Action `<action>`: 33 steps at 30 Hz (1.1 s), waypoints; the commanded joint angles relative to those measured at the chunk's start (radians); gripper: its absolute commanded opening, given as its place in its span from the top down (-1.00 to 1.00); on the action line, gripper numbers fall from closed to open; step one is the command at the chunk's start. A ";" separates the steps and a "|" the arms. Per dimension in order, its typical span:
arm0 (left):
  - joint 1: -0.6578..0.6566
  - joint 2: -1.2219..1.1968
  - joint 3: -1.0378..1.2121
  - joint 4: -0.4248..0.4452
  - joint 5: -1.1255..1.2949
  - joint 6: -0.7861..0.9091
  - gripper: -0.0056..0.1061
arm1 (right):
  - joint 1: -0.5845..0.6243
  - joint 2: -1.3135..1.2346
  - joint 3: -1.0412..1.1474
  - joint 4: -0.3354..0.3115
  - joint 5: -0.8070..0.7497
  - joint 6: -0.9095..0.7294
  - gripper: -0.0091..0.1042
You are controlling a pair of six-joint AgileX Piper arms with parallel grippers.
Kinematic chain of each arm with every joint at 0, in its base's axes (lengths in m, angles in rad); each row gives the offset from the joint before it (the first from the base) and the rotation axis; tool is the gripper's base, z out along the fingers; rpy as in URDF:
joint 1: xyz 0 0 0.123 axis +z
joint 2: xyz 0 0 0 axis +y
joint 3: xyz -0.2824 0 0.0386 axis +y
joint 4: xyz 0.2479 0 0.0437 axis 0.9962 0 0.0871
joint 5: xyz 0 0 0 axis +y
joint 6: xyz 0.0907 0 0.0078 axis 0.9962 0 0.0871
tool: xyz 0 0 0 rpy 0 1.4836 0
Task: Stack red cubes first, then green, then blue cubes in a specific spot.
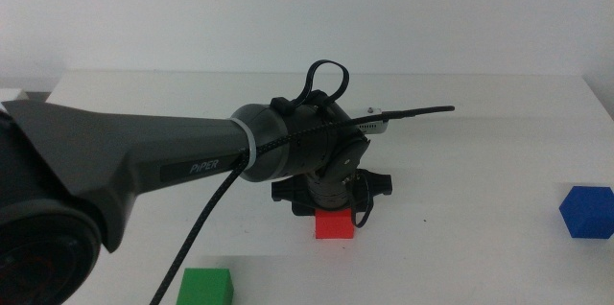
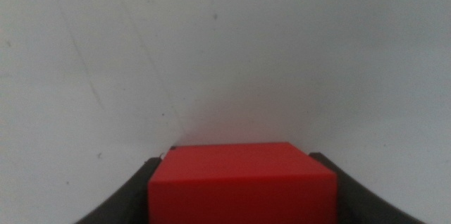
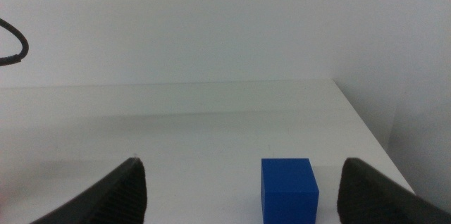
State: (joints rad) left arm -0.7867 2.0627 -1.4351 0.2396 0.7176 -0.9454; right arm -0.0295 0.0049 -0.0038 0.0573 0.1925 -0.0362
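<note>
In the middle view the red cube [image 1: 335,223] sits low at the centre of the white table, under my left gripper [image 1: 331,211], which reaches in from the left. In the left wrist view the red cube [image 2: 242,182] fills the gap between both dark jaws, so my left gripper [image 2: 239,158] is shut on it. I cannot tell whether the cube touches the tabletop. The green cube [image 1: 206,286] lies at the front edge, left of centre. The blue cube [image 1: 586,211] stands at the far right. My right gripper [image 3: 243,182] is open, with the blue cube [image 3: 289,189] ahead of it. The specific spot bears no mark.
The white table [image 1: 480,104] ends at a pale wall behind. A black cable [image 1: 197,238] hangs off the left arm toward the front edge. The table's right edge [image 3: 366,129] runs close beside the blue cube.
</note>
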 commanded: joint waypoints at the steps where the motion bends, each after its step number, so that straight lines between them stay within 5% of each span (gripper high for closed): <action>1: 0.001 0.007 0.001 -0.006 -0.018 0.006 0.03 | 0.004 -0.005 0.004 -0.010 -0.012 -0.005 -0.80; 8: 0.001 0.007 -0.001 -0.006 -0.018 0.006 -0.79 | 0.004 -0.005 0.004 -0.010 -0.012 -0.005 -0.80; 19: -0.001 -0.337 0.000 -0.013 0.291 0.197 -0.78 | 0.004 -0.005 0.004 -0.010 -0.012 -0.005 -0.80; 28: 0.056 -0.745 0.480 -0.092 0.288 0.129 -0.78 | 0.004 -0.005 0.004 -0.010 -0.012 -0.005 -0.80; 33: 0.109 -0.757 0.622 -0.101 0.194 0.136 -0.78 | 0.004 -0.005 0.004 -0.010 -0.012 -0.005 -0.80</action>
State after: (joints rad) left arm -0.6905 1.3014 -0.8407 0.1436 0.9641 -0.8059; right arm -0.0295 0.0049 -0.0038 0.0573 0.1925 -0.0362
